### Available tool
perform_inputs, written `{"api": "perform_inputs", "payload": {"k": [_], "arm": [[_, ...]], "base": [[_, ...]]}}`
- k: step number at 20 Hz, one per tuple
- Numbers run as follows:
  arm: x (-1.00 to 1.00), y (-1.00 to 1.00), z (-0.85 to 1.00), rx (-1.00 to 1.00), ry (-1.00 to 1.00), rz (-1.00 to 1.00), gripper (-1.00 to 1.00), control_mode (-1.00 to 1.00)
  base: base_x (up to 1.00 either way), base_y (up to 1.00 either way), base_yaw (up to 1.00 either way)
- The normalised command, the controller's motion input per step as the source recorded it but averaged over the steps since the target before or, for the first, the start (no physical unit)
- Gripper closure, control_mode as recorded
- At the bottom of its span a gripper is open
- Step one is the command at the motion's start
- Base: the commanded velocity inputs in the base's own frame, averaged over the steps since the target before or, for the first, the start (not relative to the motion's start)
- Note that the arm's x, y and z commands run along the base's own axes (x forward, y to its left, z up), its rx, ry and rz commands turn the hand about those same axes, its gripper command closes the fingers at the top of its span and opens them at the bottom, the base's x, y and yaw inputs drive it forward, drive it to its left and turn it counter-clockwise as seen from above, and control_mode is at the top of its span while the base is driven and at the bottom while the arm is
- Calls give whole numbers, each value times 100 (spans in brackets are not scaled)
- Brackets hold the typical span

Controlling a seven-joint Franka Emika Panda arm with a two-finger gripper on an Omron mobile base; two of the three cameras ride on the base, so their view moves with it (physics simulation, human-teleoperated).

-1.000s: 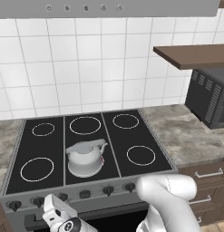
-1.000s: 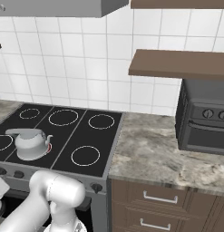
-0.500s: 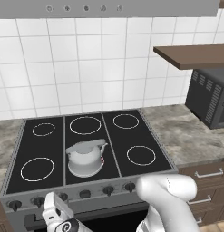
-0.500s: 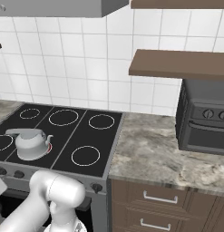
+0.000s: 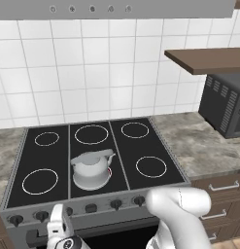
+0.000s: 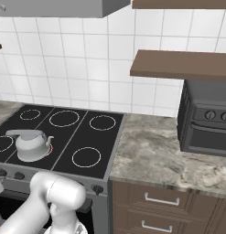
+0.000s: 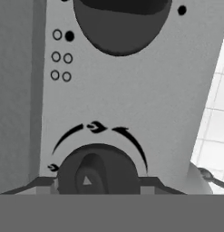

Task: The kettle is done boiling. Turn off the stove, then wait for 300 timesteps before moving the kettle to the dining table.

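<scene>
Black knob [image 7: 97, 165] sat straight ahead of the tool [image 7: 97, 185], whose tips pressed against its two sides, gripping it. The kettle [image 5: 92, 169] stood on the stove's [image 5: 150, 141] front middle burner, up behind the knob row.

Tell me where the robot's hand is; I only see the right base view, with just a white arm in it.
Observer: In the left base view the gripper is low at the front of the stove, by its left-hand knobs.
Operator: What is it aimed at?
Observer: The hand view has one black knob close up, with a finger on each side.
Operator: Is it squeezing it?
Observer: I cannot tell; the fingers sit right at the knob's edges.
</scene>
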Motion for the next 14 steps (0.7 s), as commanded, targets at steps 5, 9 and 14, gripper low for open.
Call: {"api": "perform_inputs", "payload": {"k": [5,9,14], "arm": [[-1,0,-8,32,0,-12,100,-100],[-5,-1,-3,31,0,-8,100,-100],[-7,-1,-4,30,0,-5,100,-100]], "base": [[0,0,0],[0,0,0],[0,0,0]]}}
